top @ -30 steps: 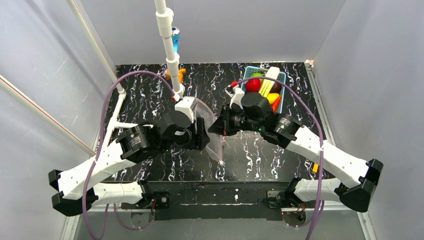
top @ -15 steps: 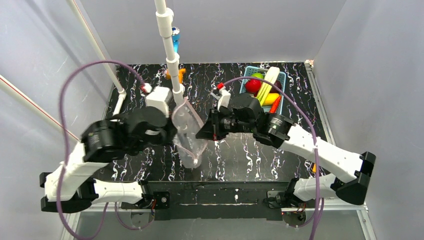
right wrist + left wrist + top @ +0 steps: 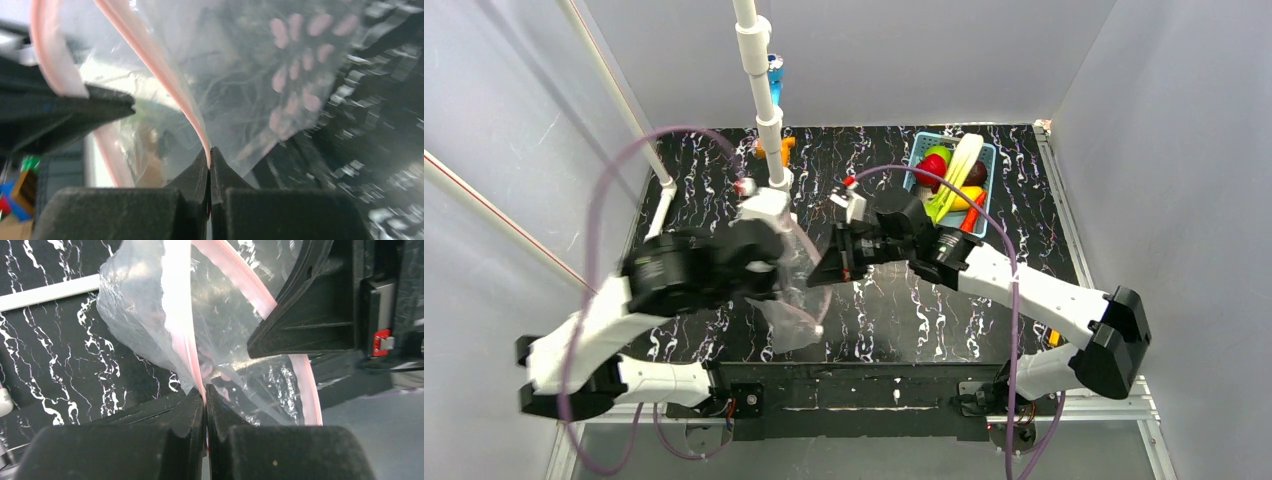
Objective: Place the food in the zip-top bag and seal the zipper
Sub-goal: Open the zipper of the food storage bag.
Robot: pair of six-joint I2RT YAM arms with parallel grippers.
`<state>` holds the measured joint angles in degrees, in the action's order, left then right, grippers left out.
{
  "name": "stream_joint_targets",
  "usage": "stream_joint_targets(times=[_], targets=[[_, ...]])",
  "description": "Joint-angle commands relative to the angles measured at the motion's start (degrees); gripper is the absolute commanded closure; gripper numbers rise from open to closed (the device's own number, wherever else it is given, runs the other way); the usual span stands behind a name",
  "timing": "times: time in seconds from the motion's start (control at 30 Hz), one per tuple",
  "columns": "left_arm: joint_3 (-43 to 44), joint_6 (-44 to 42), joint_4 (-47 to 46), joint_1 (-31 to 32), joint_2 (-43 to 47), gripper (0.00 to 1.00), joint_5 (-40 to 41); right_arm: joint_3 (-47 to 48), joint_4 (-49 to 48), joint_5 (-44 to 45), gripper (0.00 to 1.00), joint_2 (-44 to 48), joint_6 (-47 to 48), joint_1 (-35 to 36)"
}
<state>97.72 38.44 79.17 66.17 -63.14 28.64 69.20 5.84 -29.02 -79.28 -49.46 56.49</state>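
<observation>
- Black, white-veined tabletop (image 3: 894, 315) lies under both arms, with grey walls around it.
- Fingers pressed together, the left gripper (image 3: 205, 391) pinches the zipper (image 3: 181, 335) at one lip of the zip-top bag (image 3: 792, 305).
- Facing it across the mouth, the right gripper (image 3: 210, 152) pinches the opposite lip of the pink strip the same way.
- Between the two claws the mouth is parted, and the clear body sags below them; whether it touches the table cannot be told.
- Beyond the right claw, well apart, the food (image 3: 954, 175) sits in the light-blue basket (image 3: 991, 160); none shows in the bag.
- Step in hand, as judged: opening the mouth. Next, one claw must hold a lip while the other lets go to fetch an item.
</observation>
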Motion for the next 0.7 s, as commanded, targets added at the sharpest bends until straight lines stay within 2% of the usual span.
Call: stream_joint_targets(times=[0.0,0.1,0.17,0.37,0.57,0.67], targets=[[-9.2,-0.8,-12.0,-0.3,-6.8,1.0,1.5,-6.5,11.1,10.6,0.99,5.7,9.3,-2.9],[-17.0,-2.1,-23.9,-2.5,-6.5,1.0,-4.8,-8.5,19.5,19.0,0.97,8.0,13.6,-3.4],[-20.9,-2.4,-29.2,-3.6,-6.6,1.0,-7.2,-9.8,22.1,22.5,0.91,9.7,14.8,-3.9],[-21.7,-1.8,-30.3,-4.7,-7.5,1.0,-7.3,-10.9,24.9,25.6,0.66,14.6,17.6,-5.0],[-24.0,-0.3,-31.1,-6.5,-5.1,1.0,-7.8,-5.8,27.7,25.9,0.48,17.9,19.6,-6.6],[-25.3,0.0,-32.1,-7.3,-4.1,1.0,-8.4,-2.8,28.3,27.6,0.35,19.6,20.7,-8.0]])
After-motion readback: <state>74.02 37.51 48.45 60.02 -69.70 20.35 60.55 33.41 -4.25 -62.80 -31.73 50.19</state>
